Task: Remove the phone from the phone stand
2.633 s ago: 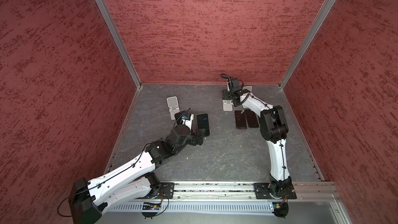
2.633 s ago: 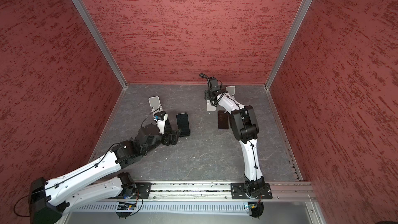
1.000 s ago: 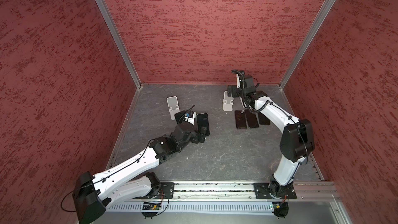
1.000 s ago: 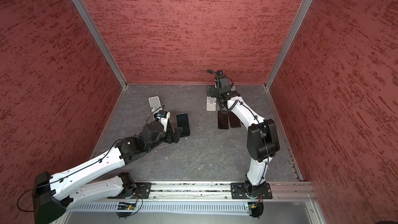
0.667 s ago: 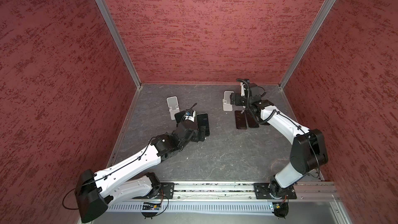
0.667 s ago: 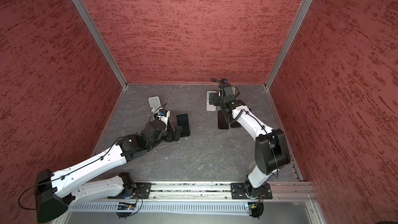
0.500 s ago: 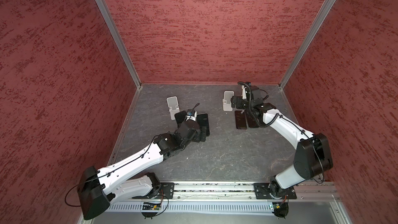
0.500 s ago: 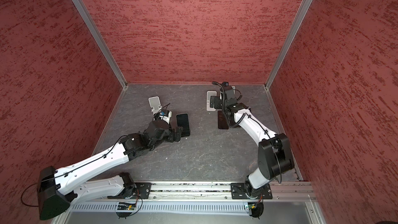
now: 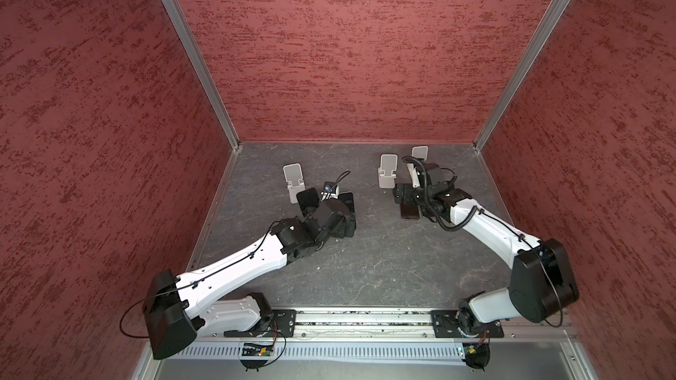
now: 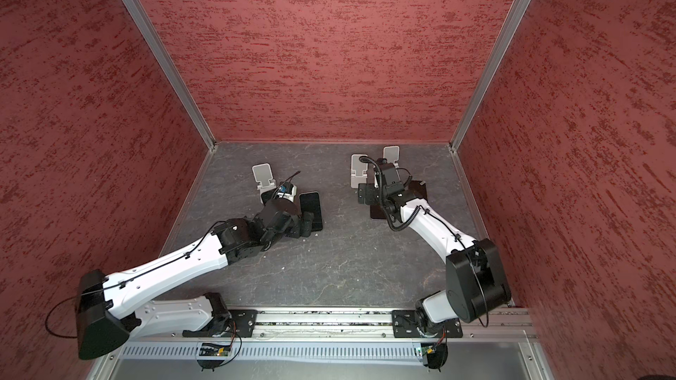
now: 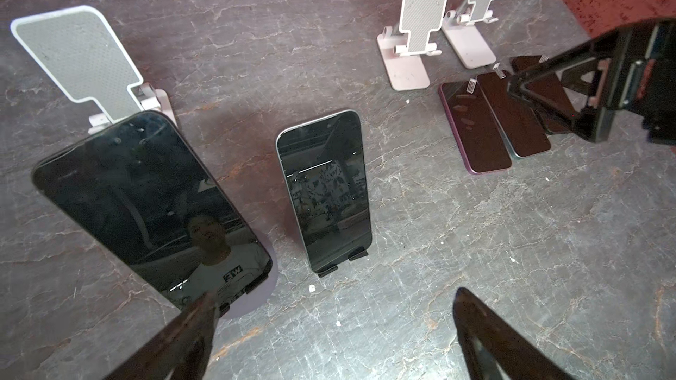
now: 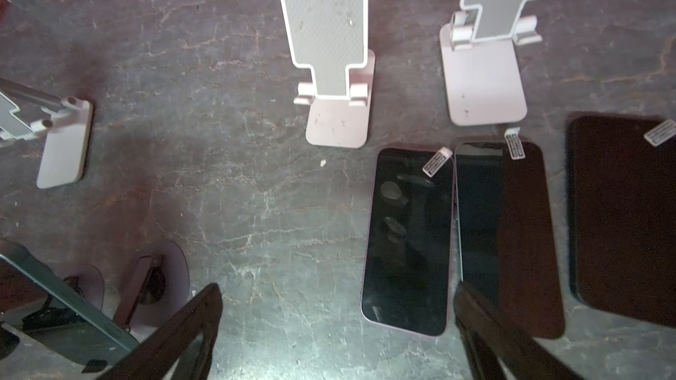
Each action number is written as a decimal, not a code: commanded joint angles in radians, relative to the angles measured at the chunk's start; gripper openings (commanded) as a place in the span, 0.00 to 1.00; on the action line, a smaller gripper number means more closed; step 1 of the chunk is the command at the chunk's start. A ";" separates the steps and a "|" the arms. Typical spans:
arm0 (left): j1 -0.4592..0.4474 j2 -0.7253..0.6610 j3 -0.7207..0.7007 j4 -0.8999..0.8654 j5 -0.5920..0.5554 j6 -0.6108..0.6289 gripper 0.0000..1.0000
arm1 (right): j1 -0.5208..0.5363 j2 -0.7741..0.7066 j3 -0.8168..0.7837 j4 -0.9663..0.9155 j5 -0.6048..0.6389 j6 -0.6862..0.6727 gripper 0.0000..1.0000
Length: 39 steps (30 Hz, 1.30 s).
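Two dark phones lean on phone stands in the left wrist view: a large phone (image 11: 146, 206) on a round purple base, and a smaller phone (image 11: 325, 191) held by black hooks. My left gripper (image 11: 334, 308) is open just in front of them, empty, with one finger (image 11: 199, 318) by the large phone's lower edge. In a top view the left gripper (image 9: 345, 226) sits beside the smaller phone (image 9: 347, 201). My right gripper (image 12: 338, 297) hangs open and empty over the floor, next to a pink-edged phone (image 12: 406, 239) lying flat; in a top view the right gripper (image 10: 365, 193) hovers there.
Empty white stands: one at the back left (image 9: 294, 180), two at the back right (image 12: 329, 49) (image 12: 486, 49). Two more dark phones (image 12: 504, 235) (image 12: 622, 213) lie flat by the pink-edged one. Red walls enclose the grey floor (image 9: 384, 261).
My right arm has drawn back from the far stands toward the flat phones, its elbow swinging out right and down. My left arm has edged forward by the propped phones. Both grippers stay open.
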 commanded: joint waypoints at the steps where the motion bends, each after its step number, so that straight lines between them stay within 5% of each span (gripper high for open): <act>1: -0.003 0.037 0.034 -0.057 -0.033 -0.051 1.00 | 0.005 -0.058 -0.020 -0.013 0.021 0.001 0.99; 39: 0.000 0.408 0.282 -0.157 -0.071 -0.233 1.00 | 0.005 -0.091 -0.147 0.083 0.051 0.005 0.99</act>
